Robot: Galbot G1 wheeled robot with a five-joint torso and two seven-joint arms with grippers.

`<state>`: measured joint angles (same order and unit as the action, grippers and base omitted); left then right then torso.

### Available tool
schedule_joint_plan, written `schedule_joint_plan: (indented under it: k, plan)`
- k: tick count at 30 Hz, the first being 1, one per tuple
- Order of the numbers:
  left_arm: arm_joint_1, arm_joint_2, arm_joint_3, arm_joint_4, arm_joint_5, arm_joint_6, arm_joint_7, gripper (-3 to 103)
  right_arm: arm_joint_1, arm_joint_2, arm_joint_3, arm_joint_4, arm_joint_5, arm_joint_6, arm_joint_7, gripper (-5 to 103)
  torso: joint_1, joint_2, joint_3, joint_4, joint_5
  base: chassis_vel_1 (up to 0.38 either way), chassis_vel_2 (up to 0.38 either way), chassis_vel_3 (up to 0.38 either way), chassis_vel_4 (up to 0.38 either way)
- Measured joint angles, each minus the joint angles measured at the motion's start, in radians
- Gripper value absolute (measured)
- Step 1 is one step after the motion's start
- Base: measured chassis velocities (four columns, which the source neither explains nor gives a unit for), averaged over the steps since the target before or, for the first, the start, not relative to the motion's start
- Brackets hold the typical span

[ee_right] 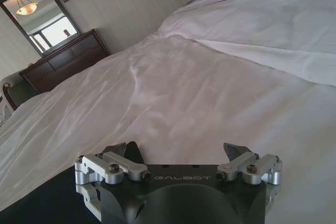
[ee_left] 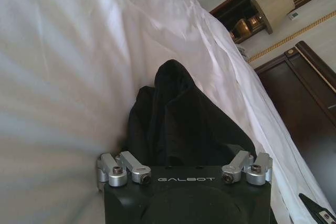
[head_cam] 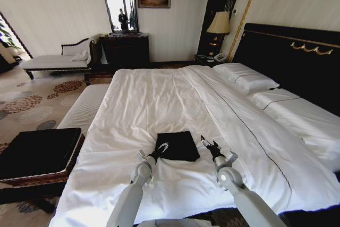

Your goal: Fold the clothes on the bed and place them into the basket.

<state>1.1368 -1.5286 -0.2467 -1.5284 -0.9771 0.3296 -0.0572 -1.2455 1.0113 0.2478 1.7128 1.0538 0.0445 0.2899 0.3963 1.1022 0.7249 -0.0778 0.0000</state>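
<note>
Two grippers flank one small dark bundle in the head view: the black T-shirt (head_cam: pixel 178 145), folded into a compact near-square, lies on the white duvet of the bed (head_cam: pixel 159 104) close to its near side edge. The left gripper (head_cam: pixel 161 149) sits at the shirt's left edge, touching or overlapping it, while the right gripper (head_cam: pixel 208 144) stands just beside the shirt's right edge, on bare duvet. The wicker basket (head_cam: pixel 74 155) (brown weave, black lining) rests on the bench off the bed's left side, so the left arm is the nearer carrier, as I judge it.

From the left wrist view, the T-shirt (ee_left: pixel 184 124) rises directly ahead of the left gripper (ee_left: pixel 184 174) as a soft, limp, matte heap, its long axis running away from the wrist. The linkages sit spread, but the fingertips are buried in cloth, so whether they are pinching fabric I cannot tell.

From the right wrist view, the right gripper (ee_right: pixel 178 153) is released, its dark fingertips (ee_right: pixel 233 150) parted over smooth, lightly creased duvet, with one black corner of the shirt (ee_right: pixel 37 200) beside it.
</note>
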Motion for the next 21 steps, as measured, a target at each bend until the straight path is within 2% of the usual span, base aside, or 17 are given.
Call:
schedule_joint_plan:
  k: [2,5,6,7,8,9,11,12,13,14,15,18,20,21]
  plan:
    - [0.002,-0.002,-0.001,0.0,0.003,0.0,0.0,82,0.004,0.0,-0.006,0.0,0.009,-0.004,0.001,100,0.0,0.0,0.0,-0.0001,0.0,0.0,0.0,0.0,0.0]
    - [0.014,-0.008,-0.005,-0.001,0.014,-0.001,0.002,66,0.017,0.001,-0.02,0.0,0.067,-0.019,0.008,100,0.0,0.0,0.0,-0.0001,0.0,0.0,0.0,0.0,0.0]
    - [0.014,-0.008,-0.005,-0.001,0.014,-0.001,0.002,66,0.017,0.001,-0.02,0.0,0.067,-0.019,0.008,100,0.0,0.0,0.0,-0.0001,0.0,0.0,0.0,0.0,0.0]
    - [0.018,-0.01,-0.007,-0.002,0.016,-0.001,0.003,60,0.021,0.003,-0.021,-0.002,0.097,-0.026,0.008,100,0.0,0.0,0.0,-0.0002,-0.0001,0.0,0.0,0.0,0.0]
    - [0.022,-0.011,-0.01,-0.003,0.017,-0.001,0.004,60,0.025,0.005,-0.02,-0.004,0.131,-0.033,0.007,100,0.0,0.0,0.0,-0.0002,-0.0002,0.0,0.0,0.0,0.0]
    - [0.028,-0.013,-0.015,-0.005,0.018,-0.002,0.006,49,0.03,0.011,-0.019,-0.009,0.178,-0.039,0.003,100,0.0,0.0,0.0,-0.0001,-0.0001,0.0,0.0,0.0,0.0]
    - [0.031,-0.015,-0.019,-0.007,0.019,-0.002,0.008,49,0.034,0.015,-0.017,-0.014,0.204,-0.042,-0.003,100,0.0,0.0,0.0,-0.0002,-0.0001,0.0,0.0,0.0,0.0]
    - [0.034,-0.017,-0.023,-0.007,0.019,-0.003,0.01,43,0.038,0.018,-0.015,-0.022,0.221,-0.043,-0.011,100,0.0,0.0,0.0,-0.0001,-0.0002,0.0,0.0,0.0,0.0]
    - [0.035,-0.018,-0.024,-0.007,0.019,-0.004,0.012,43,0.04,0.02,-0.014,-0.026,0.228,-0.043,-0.016,100,0.0,0.0,0.0,-0.0001,-0.0002,0.0,0.0,0.0,0.0]
    - [0.039,-0.022,-0.03,-0.009,0.02,-0.008,0.015,33,0.047,0.025,-0.013,-0.043,0.252,-0.044,-0.031,100,0.0,0.0,0.0,-0.0003,-0.0002,0.0,0.0,0.0,0.0]
    - [0.039,-0.022,-0.03,-0.009,0.02,-0.008,0.015,33,0.047,0.025,-0.013,-0.043,0.252,-0.044,-0.031,100,0.0,0.0,0.0,-0.0003,-0.0002,0.0,0.0,0.0,0.0]
    - [0.045,-0.023,-0.032,-0.017,0.025,-0.011,0.019,16,0.057,0.028,-0.011,-0.067,0.324,-0.068,-0.079,100,0.0,0.0,0.0,-0.0002,-0.0002,0.0,0.0,0.0,0.0]
    - [0.045,-0.023,-0.032,-0.018,0.028,-0.012,0.02,16,0.059,0.027,-0.011,-0.072,0.339,-0.077,-0.098,100,0.0,0.0,0.0,-0.0002,-0.0002,0.0,0.0,0.0,0.0]
    - [0.045,-0.023,-0.032,-0.019,0.029,-0.012,0.02,11,0.06,0.026,-0.012,-0.081,0.344,-0.082,-0.12,100,0.0,0.0,0.0,-0.0002,-0.0003,0.0,0.0,0.0,0.0]
